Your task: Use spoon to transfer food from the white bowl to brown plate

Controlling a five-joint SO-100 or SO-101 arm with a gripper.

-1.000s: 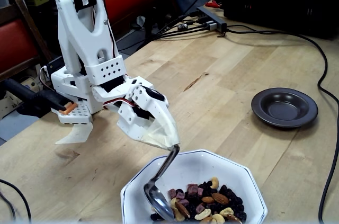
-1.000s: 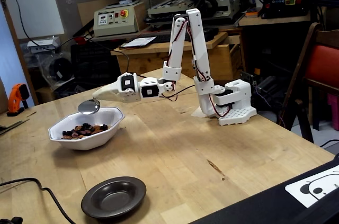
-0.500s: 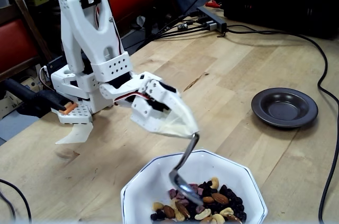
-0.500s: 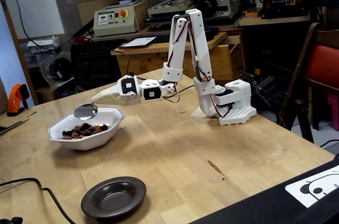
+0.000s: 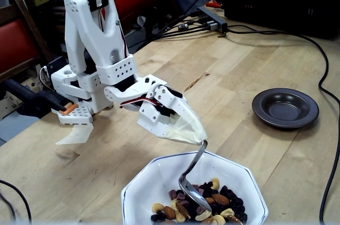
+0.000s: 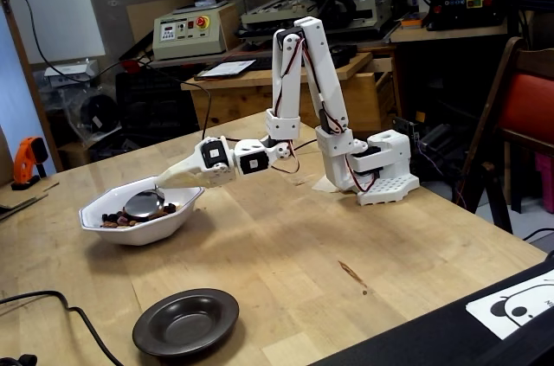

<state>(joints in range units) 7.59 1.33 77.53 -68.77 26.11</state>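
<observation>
A silver spoon point(image 5: 192, 182) dips into the food point(image 5: 210, 203), nuts and raisins in the white bowl point(image 6: 138, 226) on a wooden table point(image 5: 234, 71). The white gripper point(image 5: 201, 141), fingers pinching the spoon's handle, reaches in from the bowl's 11 o'clock in a fixed view. The empty brown plate point(image 5: 285, 108) sits well apart, at 2 o'clock. No readable writing shows.
</observation>
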